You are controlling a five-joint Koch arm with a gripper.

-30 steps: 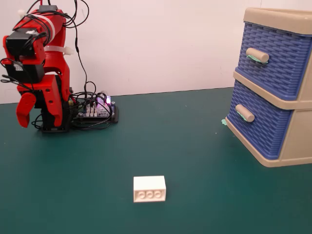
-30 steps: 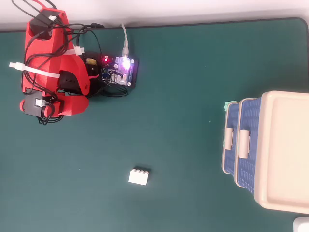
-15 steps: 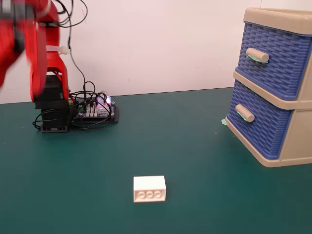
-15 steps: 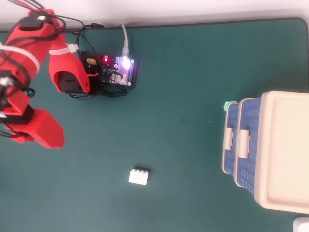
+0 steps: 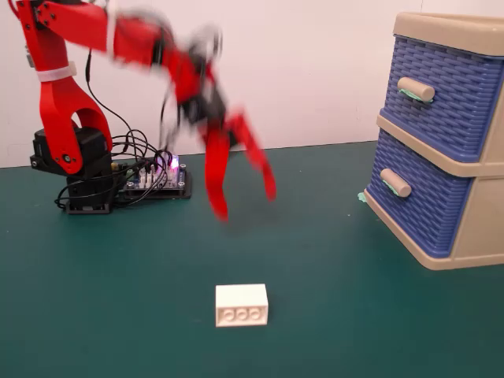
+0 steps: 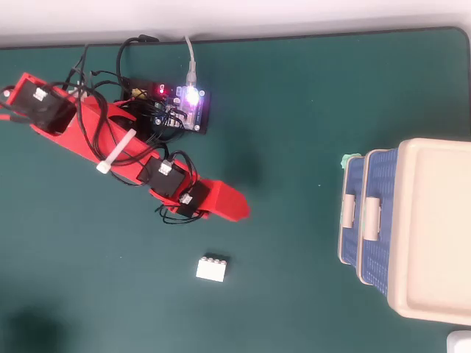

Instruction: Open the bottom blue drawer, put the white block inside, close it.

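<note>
Clearly the first step, opening the drawer, is not yet done: in the fixed view the bottom drawer (image 5: 421, 197) sits flush in its beige cabinet (image 5: 480, 228), with its round handle (image 5: 395, 183) sticking out towards the table. The gripper (image 5: 244, 201) hangs in the air, blurred, over the green mat (image 5: 331, 315), with its two red fingers spread apart and nothing between them. It is well apart from the cabinet and nearer to the white block (image 5: 242, 305), which lies on the mat below and in front of it, hollow underside facing the camera.

The overhead view shows the arm (image 6: 125, 158) stretched out from its base, the gripper (image 6: 239, 209) pointing roughly towards the cabinet, the block (image 6: 212, 268) just past it and untouched.

The next move, I judge, calls for a long reach across the bare mat to the lower handle, with the fingers set either side of it and a straight pull outward. The upper drawer (image 5: 441, 94) looks the same and sits directly above, so aiming too high is the risk. The circuit board (image 5: 157, 177) and cables stay by the base, out of the path; nothing stands between gripper and cabinet.
</note>
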